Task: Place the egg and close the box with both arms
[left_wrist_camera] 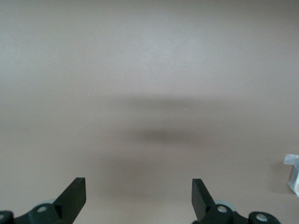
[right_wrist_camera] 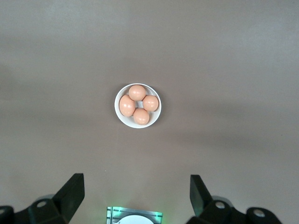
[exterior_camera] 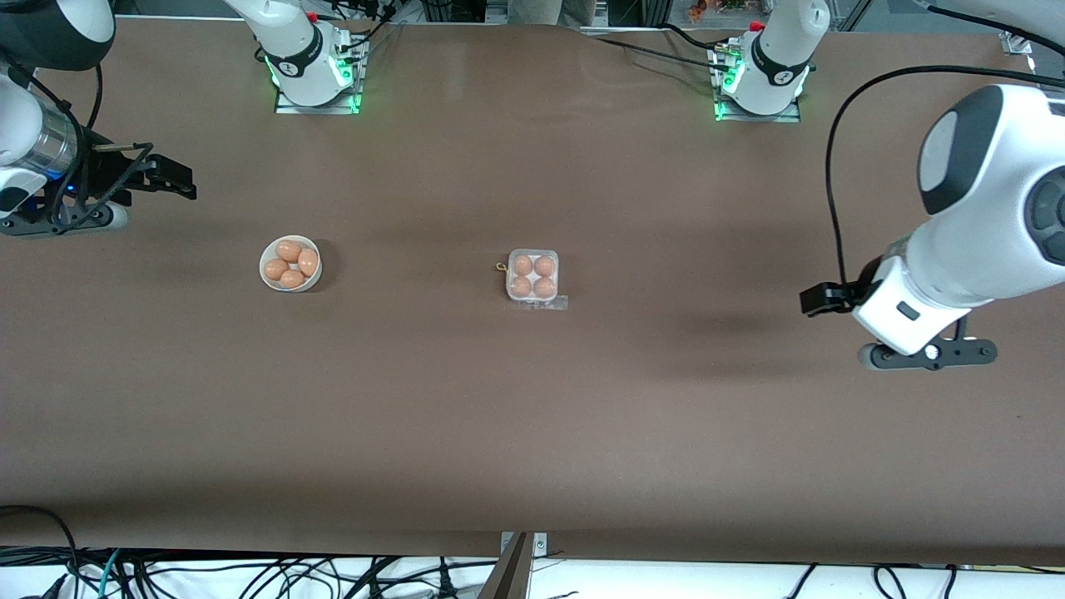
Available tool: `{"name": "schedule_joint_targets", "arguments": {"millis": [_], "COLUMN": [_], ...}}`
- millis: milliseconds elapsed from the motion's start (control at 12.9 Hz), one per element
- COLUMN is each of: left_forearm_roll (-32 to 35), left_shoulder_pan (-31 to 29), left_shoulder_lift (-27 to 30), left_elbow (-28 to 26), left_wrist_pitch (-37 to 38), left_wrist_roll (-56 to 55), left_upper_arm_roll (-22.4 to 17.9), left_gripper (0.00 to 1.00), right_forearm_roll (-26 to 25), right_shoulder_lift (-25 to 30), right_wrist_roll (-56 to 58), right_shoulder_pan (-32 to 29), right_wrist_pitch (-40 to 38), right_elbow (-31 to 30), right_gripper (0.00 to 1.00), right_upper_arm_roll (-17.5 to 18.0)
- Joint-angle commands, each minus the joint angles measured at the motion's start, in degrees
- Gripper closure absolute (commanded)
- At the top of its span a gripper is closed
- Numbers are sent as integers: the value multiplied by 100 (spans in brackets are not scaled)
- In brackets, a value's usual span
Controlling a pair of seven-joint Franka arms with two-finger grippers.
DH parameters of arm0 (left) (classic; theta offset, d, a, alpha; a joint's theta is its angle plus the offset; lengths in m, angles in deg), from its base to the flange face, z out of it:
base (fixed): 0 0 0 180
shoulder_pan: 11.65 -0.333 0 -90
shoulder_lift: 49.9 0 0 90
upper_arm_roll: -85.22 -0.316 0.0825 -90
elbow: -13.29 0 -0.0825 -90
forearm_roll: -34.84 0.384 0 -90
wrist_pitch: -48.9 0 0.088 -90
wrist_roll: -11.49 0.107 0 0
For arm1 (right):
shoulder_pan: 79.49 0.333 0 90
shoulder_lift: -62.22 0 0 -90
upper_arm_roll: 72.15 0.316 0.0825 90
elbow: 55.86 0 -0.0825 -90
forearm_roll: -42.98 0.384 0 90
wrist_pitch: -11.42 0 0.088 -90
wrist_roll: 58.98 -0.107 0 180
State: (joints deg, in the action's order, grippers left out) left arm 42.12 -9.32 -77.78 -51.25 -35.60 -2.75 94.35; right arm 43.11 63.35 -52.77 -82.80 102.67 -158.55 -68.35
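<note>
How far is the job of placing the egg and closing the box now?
Done, it seems: the box holds four eggs, one per cell, and its clear lid looks down, though a latch cannot be confirmed. In hand: nothing; the left gripper and the right gripper are open and empty, over bare table at each end. Left: seemingly nothing; four eggs remain in the bowl.

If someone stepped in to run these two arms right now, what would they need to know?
Left gripper: open, holding nothing, over bare table at its own end.
Right gripper: open, holding nothing, up at its own end, looking down on the bowl with four eggs.
Box: mid-table, all four cells filled, clear lid seems down.
Left to do: probably nothing; just check that the lid is latched.
</note>
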Motion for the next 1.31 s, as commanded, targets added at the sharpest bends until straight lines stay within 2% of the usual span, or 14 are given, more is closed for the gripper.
{"name": "schedule_joint_targets", "arguments": {"millis": [0, 232, 386, 541, 618, 850, 1005, 1236], "left_forearm_roll": [160, 143, 99, -23, -94, -506, -543, -551], "left_shoulder_pan": [-416, -690, -725, -699, -690, -603, -419, -356], "left_shoulder_lift": [106, 466, 860, 1449, 1643, 2013, 2250, 2480], "left_elbow": [186, 29, -574, -1557, -1858, -2325, -2650, -3073], "left_wrist_pitch": [74, 39, -249, -934, -1093, -1209, -1322, -1561], "left_wrist_roll": [446, 1341, 1555, 1529, 1529, 1441, 1450, 1450], "left_upper_arm_roll": [133, 37, -77, -235, -288, -508, -736, -781], "left_gripper": [0, 0, 0, 0, 0, 0, 0, 0], "right_forearm_roll": [-21, -21, -21, -21, -13, -13, -13, -13], "right_shoulder_lift": [62, 54, 54, 62, 62, 62, 62, 62], "right_wrist_roll": [160, 196, 196, 196, 196, 196, 196, 196], "right_shoulder_pan": [-99, -99, -99, -99, -99, -99, -99, -99], "right_wrist_pitch": [6, -11, -2, -2, -2, -2, -2, -2], "right_elbow": [-6, -6, -6, -6, -6, -6, -6, -6], "right_gripper": [0, 0, 0, 0, 0, 0, 0, 0], "right_upper_arm_roll": [95, 86, 86, 95, 95, 86, 86, 95]}}
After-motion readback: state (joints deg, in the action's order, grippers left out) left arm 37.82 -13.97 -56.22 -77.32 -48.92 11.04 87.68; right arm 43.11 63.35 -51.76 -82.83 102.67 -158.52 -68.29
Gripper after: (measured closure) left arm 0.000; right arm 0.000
